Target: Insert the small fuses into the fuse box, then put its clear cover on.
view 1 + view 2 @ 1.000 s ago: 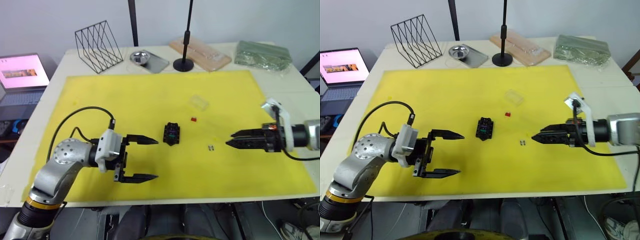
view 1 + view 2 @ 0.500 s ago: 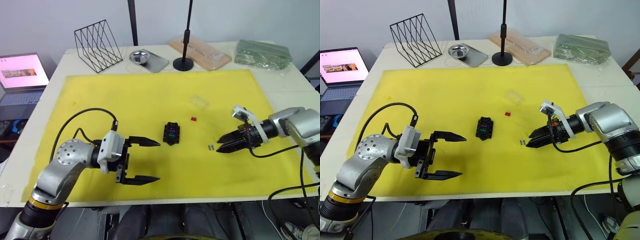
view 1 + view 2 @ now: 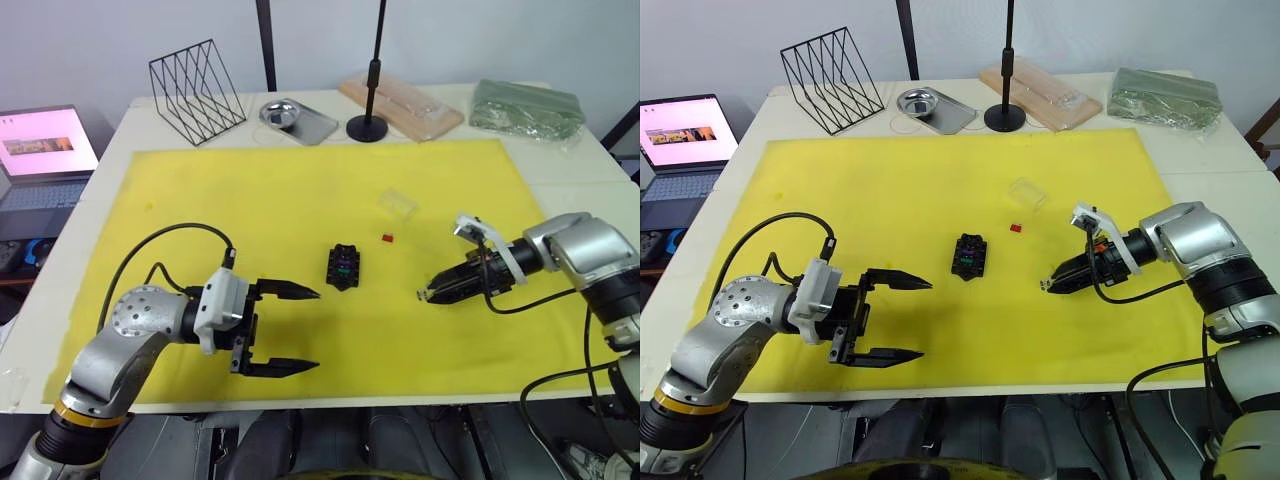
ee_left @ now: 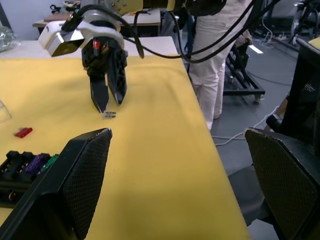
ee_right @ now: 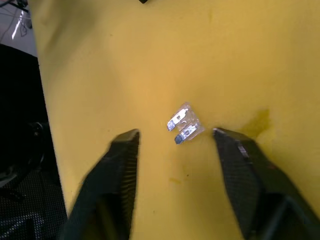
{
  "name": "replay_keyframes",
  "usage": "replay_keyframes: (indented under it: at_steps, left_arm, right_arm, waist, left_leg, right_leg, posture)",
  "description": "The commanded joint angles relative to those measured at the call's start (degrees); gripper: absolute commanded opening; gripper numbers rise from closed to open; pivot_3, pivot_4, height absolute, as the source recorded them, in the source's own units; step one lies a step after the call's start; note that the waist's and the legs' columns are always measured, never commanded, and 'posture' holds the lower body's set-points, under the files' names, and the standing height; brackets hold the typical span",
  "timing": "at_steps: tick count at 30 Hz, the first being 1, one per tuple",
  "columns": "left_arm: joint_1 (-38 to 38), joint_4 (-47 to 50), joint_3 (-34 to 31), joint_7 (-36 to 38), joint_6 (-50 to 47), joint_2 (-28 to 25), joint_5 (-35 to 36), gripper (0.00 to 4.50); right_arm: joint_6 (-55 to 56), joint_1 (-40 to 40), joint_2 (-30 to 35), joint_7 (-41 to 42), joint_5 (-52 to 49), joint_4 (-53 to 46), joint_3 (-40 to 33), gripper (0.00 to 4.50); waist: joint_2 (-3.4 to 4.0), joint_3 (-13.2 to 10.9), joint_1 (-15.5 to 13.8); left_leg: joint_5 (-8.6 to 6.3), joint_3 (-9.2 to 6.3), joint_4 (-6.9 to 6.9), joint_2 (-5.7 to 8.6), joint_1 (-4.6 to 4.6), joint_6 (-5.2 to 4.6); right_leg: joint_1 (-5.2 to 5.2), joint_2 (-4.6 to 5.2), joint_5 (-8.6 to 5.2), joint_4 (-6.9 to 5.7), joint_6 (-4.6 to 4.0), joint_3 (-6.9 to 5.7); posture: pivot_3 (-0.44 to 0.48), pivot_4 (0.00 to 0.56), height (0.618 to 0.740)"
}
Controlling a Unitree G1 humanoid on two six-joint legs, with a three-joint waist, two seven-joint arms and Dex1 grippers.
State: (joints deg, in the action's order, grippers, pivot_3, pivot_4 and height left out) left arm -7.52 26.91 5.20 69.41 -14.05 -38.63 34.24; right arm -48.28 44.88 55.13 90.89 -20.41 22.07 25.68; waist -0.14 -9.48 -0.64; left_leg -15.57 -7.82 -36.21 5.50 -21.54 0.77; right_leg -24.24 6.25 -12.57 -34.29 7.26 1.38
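A clear grey fuse [image 5: 184, 123] with two metal blades lies flat on the yellow mat [image 3: 300, 200], right of the black slotted fuse box [image 3: 344, 266], between the parted fingers of the right gripper [image 5: 175, 142]. The left gripper [image 3: 292, 329] hovers wide open, near-left.

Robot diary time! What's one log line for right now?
right gripper: open, straddling grey fuse on yellow mat | left gripper: open, idle | fuse box: cover off | red fuse: loose
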Motion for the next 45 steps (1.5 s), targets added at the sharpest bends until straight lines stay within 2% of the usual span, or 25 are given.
replay_keyframes:
  at_steps: [1, 14, 31, 34, 36, 45]
  left_arm:
    - [-1.2, 1.8, -1.5, -1.1, 1.6, 0.4, 0.1, 4.50]
    - [-2.2, 0.7, -1.3, -0.9, 1.8, 0.0, 0.1, 4.50]
    - [0.3, -1.1, -1.7, 0.8, 5.1, -0.6, -1.1, 4.50]
    - [0.5, -1.2, -1.6, 0.8, 5.3, -0.7, -1.1, 4.50]
    - [0.5, -1.2, -1.5, 0.8, 5.3, -0.7, -1.1, 4.50]
    - [0.5, -0.9, -1.3, 0.7, 5.1, -0.8, -1.1, 4.50]
  right_arm:
    - [-0.8, 0.8, -0.5, 1.2, 0.1, 0.1, -2.4, 2.09]
    - [0.3, 1.4, -1.3, 1.6, 0.0, 1.9, -2.3, 2.09]
    - [1.8, 1.2, -1.9, 1.6, -0.6, 3.6, -0.3, 2.09]
    - [2.2, 1.2, -2.2, 1.6, 0.0, 4.4, -0.3, 1.62]
    - [2.0, 1.2, -2.3, 1.6, 0.1, 4.7, -0.3, 0.93]
    - [1.8, 0.9, -2.1, 1.6, 0.0, 4.6, -0.3, 0.93]
  waist:
    - [0.00, 0.0, 0.0]
    - [0.00, 0.0, 0.0]
    - [0.02, 0.0, 0.1]
    - [0.01, 0.0, 0.1]
    - [0.02, 0.0, 0.1]
    - [0.02, 0.0, 0.1]
  left_leg:
    - [0.00, 0.00, 0.00, 0.00, 0.00, 0.00]
    - [0.01, 0.01, -0.01, 0.00, 0.00, 0.02]
    - [0.01, 0.01, -0.02, 0.00, 0.02, 0.03]
    - [0.01, 0.01, -0.02, 0.00, 0.02, 0.04]
    - [0.01, 0.01, -0.01, 0.00, 0.02, 0.03]
    - [0.01, 0.01, -0.01, 0.00, 0.02, 0.04]
  right_leg:
    - [0.00, 0.00, 0.00, 0.00, 0.00, 0.00]
    - [0.00, 0.00, 0.01, -0.01, 0.00, 0.00]
    - [0.00, -0.01, 0.01, -0.04, -0.01, 0.01]
    - [0.00, -0.01, 0.02, -0.04, -0.02, 0.01]
    - [-0.01, -0.01, 0.02, -0.04, -0.02, 0.01]
    - [-0.02, -0.01, 0.02, -0.06, -0.02, 0.01]
  posture:
    - [0.000, 0.150, 0.740]
    - [0.000, 0.150, 0.740]
    - [0.000, 0.150, 0.740]
    - [0.000, 0.150, 0.740]
    - [0.000, 0.150, 0.740]
    - [0.000, 0.150, 0.740]
